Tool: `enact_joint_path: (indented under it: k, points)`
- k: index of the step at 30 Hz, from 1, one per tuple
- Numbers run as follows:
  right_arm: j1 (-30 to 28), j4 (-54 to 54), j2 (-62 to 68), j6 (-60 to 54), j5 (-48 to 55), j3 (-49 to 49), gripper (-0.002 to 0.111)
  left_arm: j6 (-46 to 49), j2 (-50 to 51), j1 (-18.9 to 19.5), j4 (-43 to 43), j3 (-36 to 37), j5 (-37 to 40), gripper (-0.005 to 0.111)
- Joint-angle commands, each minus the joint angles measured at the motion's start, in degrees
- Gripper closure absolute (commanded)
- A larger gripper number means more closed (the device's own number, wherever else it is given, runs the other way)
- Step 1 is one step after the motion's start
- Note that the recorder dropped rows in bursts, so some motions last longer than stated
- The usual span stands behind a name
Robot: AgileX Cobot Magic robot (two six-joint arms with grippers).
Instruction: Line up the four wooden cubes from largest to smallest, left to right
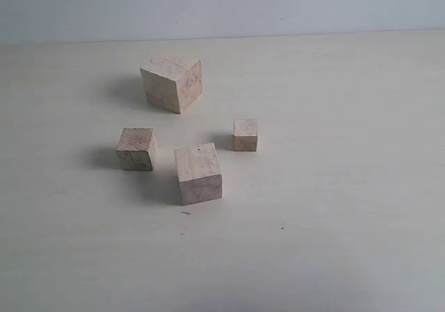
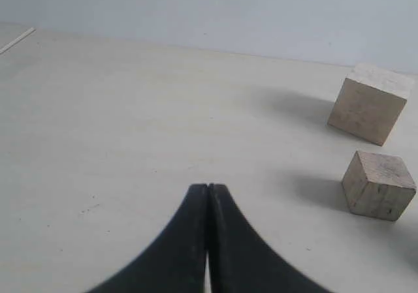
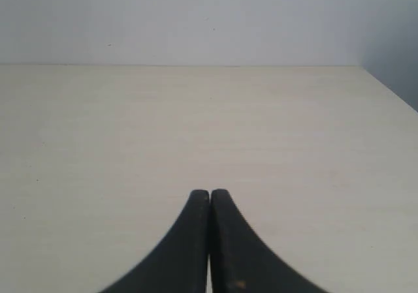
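Black fingers of the left gripper [image 2: 208, 187] pressed together, tips meeting, nothing pinched, hanging over the pale table [image 2: 117, 143]. Right gripper [image 3: 209, 192] same deal: black curved fingers closed tip to tip, holding nothing, pale tabletop beyond and a plain grey-white wall [image 3: 196, 19] behind. Left wrist view: two cubes off to one side of the closed fingers, well apart from them; the largest cube [image 2: 370, 104] farther off, the third cube [image 2: 379, 185] by size nearer, both flat on the table, not touching each other. Exterior view: all four cubes sit loose on the table, none touching. Largest cube at the back, left of centre, turned so a vertical edge faces the camera. Third cube in front of it and further left. Second-largest cube [image 1: 199, 174] nearest the camera, just right of the third cube, near it but apart, slightly rotated. Smallest cube [image 1: 245, 134] on the right of the group, behind and right of the second-largest, close but with a gap. Layout is a loose cluster, not a row; read left to right the sizes go third, largest, second-largest, smallest. Wood is pale beige with faint mottled grain. Shadows fall to the left of each cube. Two tiny dark specks [image 1: 185, 212] on the table in front of the cluster, clear of the cubes.
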Motion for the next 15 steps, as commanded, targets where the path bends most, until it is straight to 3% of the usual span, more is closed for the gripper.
enact_joint_path:
  k: [1,11,15]
  points:
    - [0.2,0.1,-0.4,0.0,-0.3,0.2,0.108,-0.1,-0.3,-0.3,-0.3,0.2,-0.4,0.107]
    - [0.2,-0.7,-0.4,0.0,-1.3,0.2,0.108,-0.1,-0.3,-0.3,-0.3,0.2,-0.4,0.107]
    - [0.2,-0.9,-0.4,0.0,-11.9,0.2,0.108,-0.1,-0.3,-0.3,-0.3,0.2,-0.4,0.107]
